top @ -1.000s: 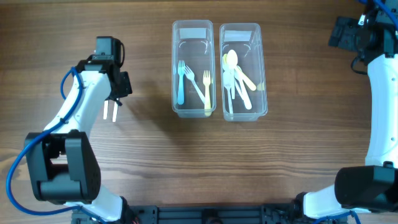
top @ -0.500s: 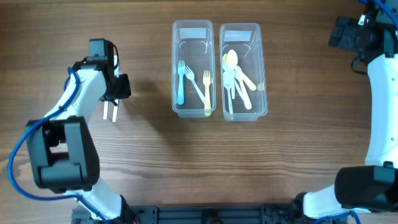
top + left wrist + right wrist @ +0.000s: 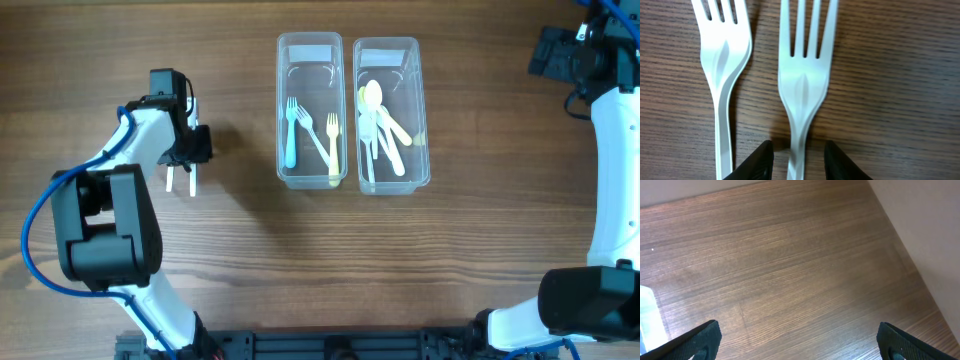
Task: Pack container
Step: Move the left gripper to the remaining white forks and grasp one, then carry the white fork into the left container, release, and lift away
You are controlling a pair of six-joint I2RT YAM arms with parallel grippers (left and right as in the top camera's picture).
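**Left end effector** (image 3: pixel 800 161), wrist view: the dark fingertips (image 3: pixel 761 159) are held partly open astride the handle of one white fork (image 3: pixel 802 90). A gap shows on each side, so nothing is gripped yet. A second white fork (image 3: pixel 725 60) lies just beside the first on the counter (image 3: pixel 890 100), roughly parallel and not touching it.

Both forks are placed well to the left of the fork container (image 3: pixel 310 50), which already holds a blue fork (image 3: pixel 291 135) and paler ones (spoons are sorted into the spoon container (image 3: pixel 386 52) just beside its right wall).

Over the past second the left arm has been re-aimed slightly above the pair, while the forks have stayed flat on the wood. The approach is therefore judged complete, and closing on the handle is taken as the step in hand.

**Right end effector** (image 3: pixel 800 342): held wide open and empty, far to the right of the fork container.
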